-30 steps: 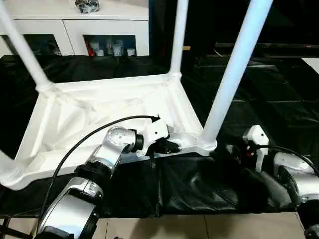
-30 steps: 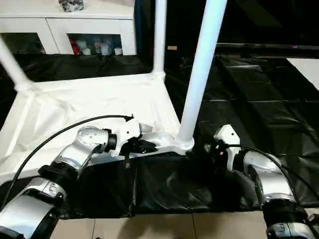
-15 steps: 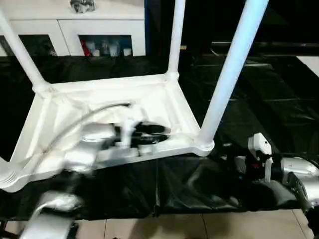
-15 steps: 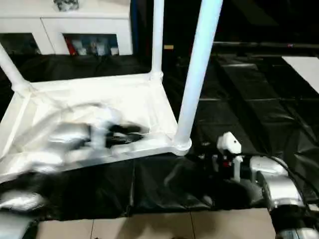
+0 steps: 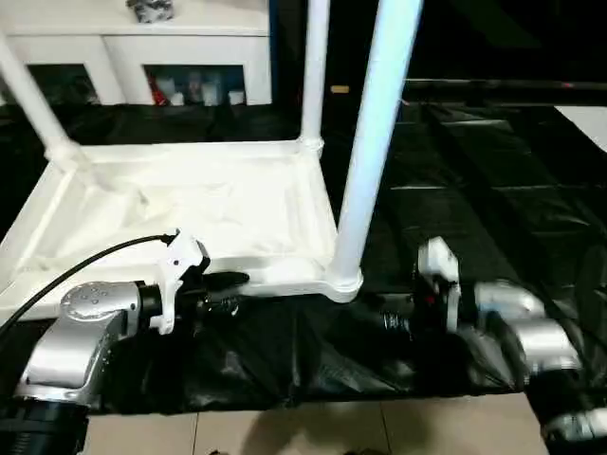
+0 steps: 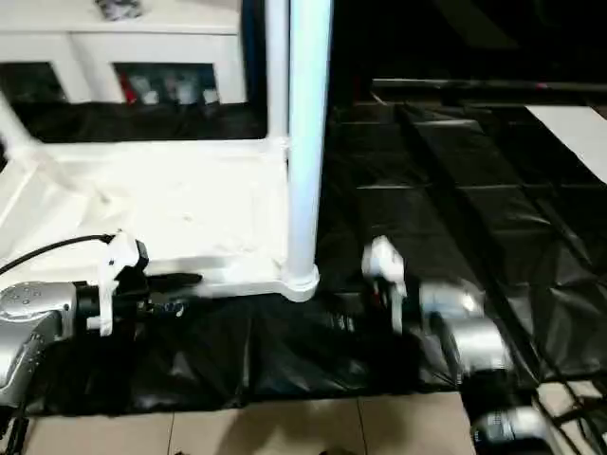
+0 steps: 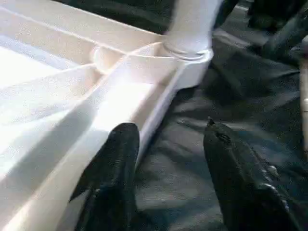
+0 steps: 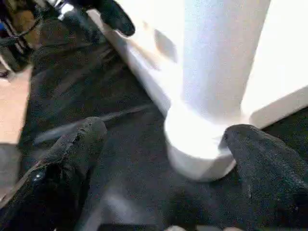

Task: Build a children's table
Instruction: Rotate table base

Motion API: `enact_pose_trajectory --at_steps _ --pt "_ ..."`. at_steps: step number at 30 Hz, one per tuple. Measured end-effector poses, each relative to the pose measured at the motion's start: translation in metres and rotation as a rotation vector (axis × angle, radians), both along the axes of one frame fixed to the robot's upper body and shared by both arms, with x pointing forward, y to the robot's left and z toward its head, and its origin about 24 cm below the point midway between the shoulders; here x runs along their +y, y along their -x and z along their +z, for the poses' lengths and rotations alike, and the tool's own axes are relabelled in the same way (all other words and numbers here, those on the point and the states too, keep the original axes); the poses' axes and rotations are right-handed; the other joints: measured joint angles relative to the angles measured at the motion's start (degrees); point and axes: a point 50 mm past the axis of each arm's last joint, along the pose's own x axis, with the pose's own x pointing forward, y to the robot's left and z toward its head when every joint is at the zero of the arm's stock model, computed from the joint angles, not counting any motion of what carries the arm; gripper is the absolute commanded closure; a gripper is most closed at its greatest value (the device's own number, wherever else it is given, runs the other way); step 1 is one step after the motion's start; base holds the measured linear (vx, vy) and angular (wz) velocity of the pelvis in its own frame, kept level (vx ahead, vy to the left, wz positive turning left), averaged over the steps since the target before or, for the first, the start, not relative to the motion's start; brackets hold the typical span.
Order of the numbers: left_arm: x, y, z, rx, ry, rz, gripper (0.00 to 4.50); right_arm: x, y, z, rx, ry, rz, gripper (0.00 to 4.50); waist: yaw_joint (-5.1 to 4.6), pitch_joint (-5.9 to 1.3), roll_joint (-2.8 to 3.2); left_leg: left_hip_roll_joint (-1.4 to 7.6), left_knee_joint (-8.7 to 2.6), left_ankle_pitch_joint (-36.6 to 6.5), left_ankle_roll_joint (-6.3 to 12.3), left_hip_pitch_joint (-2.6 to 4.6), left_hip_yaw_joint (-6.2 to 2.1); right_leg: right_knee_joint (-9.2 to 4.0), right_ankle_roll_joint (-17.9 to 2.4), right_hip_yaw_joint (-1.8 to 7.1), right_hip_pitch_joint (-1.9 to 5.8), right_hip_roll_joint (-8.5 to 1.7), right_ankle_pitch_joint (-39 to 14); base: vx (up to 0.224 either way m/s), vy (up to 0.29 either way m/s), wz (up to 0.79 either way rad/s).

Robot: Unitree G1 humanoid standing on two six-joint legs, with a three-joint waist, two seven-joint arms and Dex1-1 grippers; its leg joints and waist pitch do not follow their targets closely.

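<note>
Left eye view, tabletop (image 5: 190, 204): one, upside down on black sheet (image 5: 493, 190).
Legs: three visible, upright in tabletop corners; nearest leg (image 5: 375, 133).
Left gripper (image 7: 168, 159): spread, straddling tabletop's near rim.
Right gripper (image 8: 163, 139): spread, empty, flanking nearest corner socket.

Indoor test room, home-style furnishing.
You're looking at a work surface draped in black plastic sheeting (image 5: 493, 190), a white cabinet (image 5: 142, 43) with glass doors and small items behind them, and pale tiled floor (image 5: 285, 431) at the near edge.
</note>
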Motion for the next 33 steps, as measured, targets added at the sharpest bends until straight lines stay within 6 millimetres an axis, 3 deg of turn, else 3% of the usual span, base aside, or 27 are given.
enact_pose_trajectory --at_steps 3,7,11,14,16,22,25,29,33 --pt "-0.006 -0.015 0.008 -0.087 -0.005 0.059 1.5 -0.009 -0.011 0.014 -0.067 0.033 -0.097 0.0 0.34 0.02 0.06 -0.04 0.32 0.0 0.0 -0.07 0.01 0.05 0.0 0.06 0.1 -0.07 0.0 0.0 0.0 0.0" --pt "-0.019 -0.029 0.012 -0.136 0.018 0.08 1.13 -0.023 -0.02 0.025 -0.135 0.04 -0.269 0.0 -0.06 0.06 0.21 -0.14 0.35 0.0 0.02 -0.08 0.08 0.0 0.0 0.14 0.13 -0.16 0.0 0.0 0.0 0.0" --pt "-0.032 -0.031 0.007 -0.117 0.041 0.061 1.13 -0.023 -0.02 0.031 -0.176 -0.002 -0.374 0.0 -0.67 0.39 0.94 -0.1 0.3 0.0 0.01 -0.14 0.08 0.06 0.0 0.05 -0.01 0.0 0.0 0.0 0.0 0.0" --pt "-0.031 -0.028 0.006 -0.103 0.042 0.065 1.13 -0.026 -0.016 0.03 -0.168 -0.021 -0.422 0.0 -0.93 0.4 1.69 -0.04 0.29 0.0 0.01 -0.15 0.05 0.09 0.0 0.04 -0.05 0.1 0.0 0.0 0.0 0.0" --pt "-0.024 -0.022 0.007 -0.091 0.044 0.077 1.13 -0.027 -0.008 0.031 -0.156 -0.046 -0.413 0.0 -1.26 0.33 2.09 -0.03 0.26 0.0 0.01 -0.14 0.05 0.09 0.0 0.04 -0.04 0.11 0.0 0.0 0.0 0.0" --pt "0.012 -0.004 0.027 -0.02 0.095 0.067 1.13 -0.025 0.015 0.034 -0.106 -0.058 -0.278 0.0 -1.71 0.33 2.11 -0.02 0.39 0.0 0.0 -0.04 -0.01 0.14 -0.1 0.09 0.05 0.17 0.1 0.0 0.0 0.0" --pt "0.032 0.011 0.024 0.088 0.041 0.021 1.13 -0.021 0.025 0.036 -0.067 -0.055 -0.163 0.0 -1.65 0.33 2.14 -0.03 0.39 0.0 0.0 0.06 -0.05 0.14 0.0 0.09 0.14 0.17 0.0 0.0 0.0 0.0" --pt "0.053 0.026 0.02 0.207 -0.042 -0.014 1.13 -0.007 0.032 0.042 -0.008 -0.066 0.006 0.0 -1.56 0.34 2.21 -0.04 0.41 0.0 0.0 0.09 -0.16 0.14 0.0 0.08 0.2 0.19 0.1 0.0 0.0 0.0" --pt "0.058 0.024 0.018 0.211 -0.06 0.025 1.13 0.01 0.025 0.047 0.0 -0.06 0.094 0.0 -1.42 0.31 2.4 -0.07 0.49 0.0 0.0 0.14 -0.19 0.16 -0.2 0.09 0.29 0.18 0.1 0.0 0.0 0.0"
